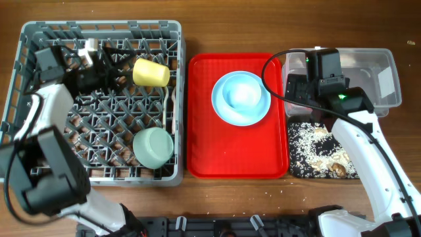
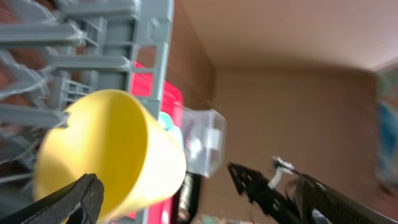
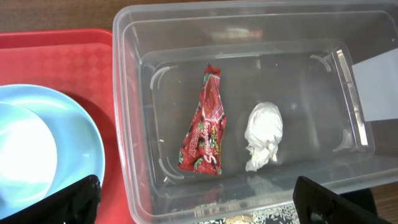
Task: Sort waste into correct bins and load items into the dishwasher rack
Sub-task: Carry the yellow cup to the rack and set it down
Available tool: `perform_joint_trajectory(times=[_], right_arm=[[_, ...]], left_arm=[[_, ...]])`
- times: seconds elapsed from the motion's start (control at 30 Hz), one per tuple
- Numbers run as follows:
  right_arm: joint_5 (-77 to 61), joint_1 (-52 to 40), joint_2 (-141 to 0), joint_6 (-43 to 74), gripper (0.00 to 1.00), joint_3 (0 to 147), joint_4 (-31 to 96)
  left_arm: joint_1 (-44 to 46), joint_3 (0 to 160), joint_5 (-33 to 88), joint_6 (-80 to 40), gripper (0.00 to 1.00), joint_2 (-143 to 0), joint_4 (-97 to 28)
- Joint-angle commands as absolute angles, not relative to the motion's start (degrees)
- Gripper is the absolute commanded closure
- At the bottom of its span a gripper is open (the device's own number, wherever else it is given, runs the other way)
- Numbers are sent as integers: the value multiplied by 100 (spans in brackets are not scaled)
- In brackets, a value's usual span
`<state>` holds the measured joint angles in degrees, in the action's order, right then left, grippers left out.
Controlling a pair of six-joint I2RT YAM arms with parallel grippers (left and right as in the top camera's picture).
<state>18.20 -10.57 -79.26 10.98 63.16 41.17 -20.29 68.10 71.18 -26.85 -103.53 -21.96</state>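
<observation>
The grey dishwasher rack (image 1: 39,29) holds the yellow cup (image 1: 150,72) on its side, the pale green bowl (image 1: 153,146) and a white plastic utensil (image 1: 166,108). My left gripper (image 1: 108,69) is open above the rack, just left of the cup (image 2: 106,149); its jaws (image 2: 168,196) are spread wide. The light blue bowl (image 1: 241,93) sits on the light blue plate (image 1: 220,108). My right gripper (image 1: 299,89) hangs open and empty (image 3: 205,208) over the clear tub (image 3: 130,124), which holds the red wrapper (image 3: 205,124) and the white paper wad (image 3: 264,134).
The plate stands on the flat red tray (image 1: 204,151) between the rack and the bins. The black tray (image 1: 293,168), in front of the clear tub (image 1: 388,66), holds rice grains (image 1: 306,141) and brown food bits (image 1: 337,168).
</observation>
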Motion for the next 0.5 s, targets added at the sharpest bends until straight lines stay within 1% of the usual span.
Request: perform_joint_trajectory(times=[0.0, 0.07, 0.1, 0.13, 0.2, 0.27, 0.37, 0.43, 0.47], right_arm=[[1800, -1063, -7929, 1052, 0, 6405, 4104], [1800, -1063, -7929, 1052, 0, 6405, 4101], [1800, -1063, -7929, 1055, 0, 6405, 4104], [1800, -1063, -7929, 1052, 0, 6405, 4104], [1800, -1063, -7929, 1052, 0, 6405, 4101], [1800, -1063, -7929, 1050, 0, 6405, 4101], [1800, -1063, -7929, 1052, 0, 6405, 4101], [1800, -1063, -7929, 1052, 0, 6405, 4101], [1800, -1063, -7929, 1050, 0, 6405, 4101]], left_arm=[[-2121, 6816, 5758, -2615, 0, -9150, -2733], [-2080, 6816, 4971, -2615, 0, -8501, -3203], [-1916, 6816, 4287, -2613, 0, -8047, -3531], [-1597, 6816, 3625, -2569, 0, -7658, -3798], [-943, 6816, 2628, -2421, 0, -7336, -4049], [-167, 6816, 1876, -2425, 0, -7338, -4093], [792, 6816, 1660, -2425, 0, -7640, -3726], [1144, 6816, 716, -2425, 0, -7881, -3664], [1208, 6816, 456, -2425, 2, -7985, -3688]])
